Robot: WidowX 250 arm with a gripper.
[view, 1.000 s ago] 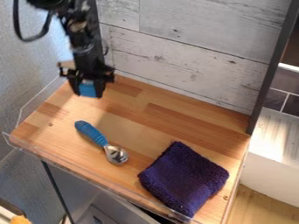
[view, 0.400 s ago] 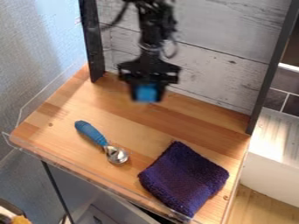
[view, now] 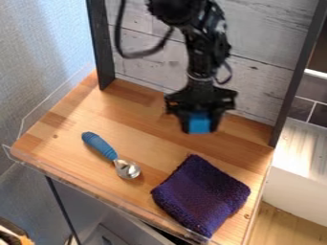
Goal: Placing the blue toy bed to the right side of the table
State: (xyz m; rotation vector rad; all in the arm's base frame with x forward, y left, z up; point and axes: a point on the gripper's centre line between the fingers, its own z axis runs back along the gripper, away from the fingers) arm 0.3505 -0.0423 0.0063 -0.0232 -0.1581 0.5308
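I have the blue toy bed (view: 199, 124) pinched in my jaws, above the tabletop (view: 137, 124) at about two o'clock from its middle; the purple cloth (view: 201, 195) lies at six o'clock from the bed, the blue-handled scoop (view: 100, 145) at eight. I judge the bed light and stiff, perhaps slippery if plastic, so a square hold across its sides should suit. I can read no writing on it.

We have one black robot arm (view: 205, 53), with small greyish glints on its parts. Its upper joint housing (view: 174, 9) is black, bulky and rounded. One thick black cable (view: 142, 54) makes a wide loop, and one thinner dark cable (view: 229, 74) is curved. Our black two-finger gripper (view: 200, 129) has a wide, angular body.
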